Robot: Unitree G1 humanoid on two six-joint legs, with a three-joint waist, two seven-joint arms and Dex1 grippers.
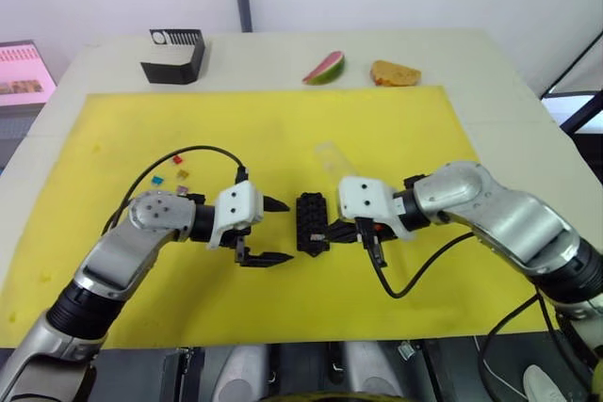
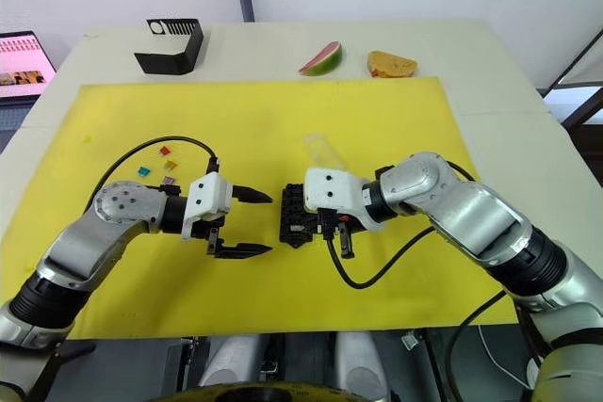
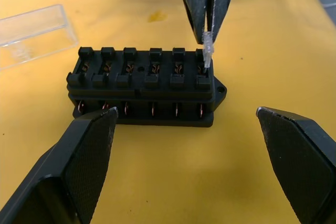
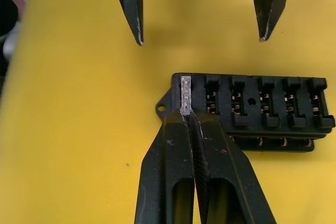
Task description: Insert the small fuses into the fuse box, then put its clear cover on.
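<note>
The black fuse box (image 1: 311,221) lies mid-mat, most of its slots empty in the left wrist view. My right gripper (image 4: 187,116) is shut on a whitish fuse (image 4: 185,95), which stands at the end slot by the box's tapered end (image 3: 208,48). My left gripper (image 1: 278,231) is open just left of the box, both fingers pointing at it and neither touching it. The clear cover (image 1: 332,157) lies on the mat just beyond the box. A few loose small fuses (image 1: 175,174), red, blue, amber and violet, sit to the left by my left arm.
Everything rests on a yellow mat (image 1: 283,120) on a pale table. At the back stand a black angular holder (image 1: 174,56), a watermelon slice (image 1: 324,68) and a piece of bread (image 1: 394,72). A screen (image 1: 21,72) sits off the table's left edge.
</note>
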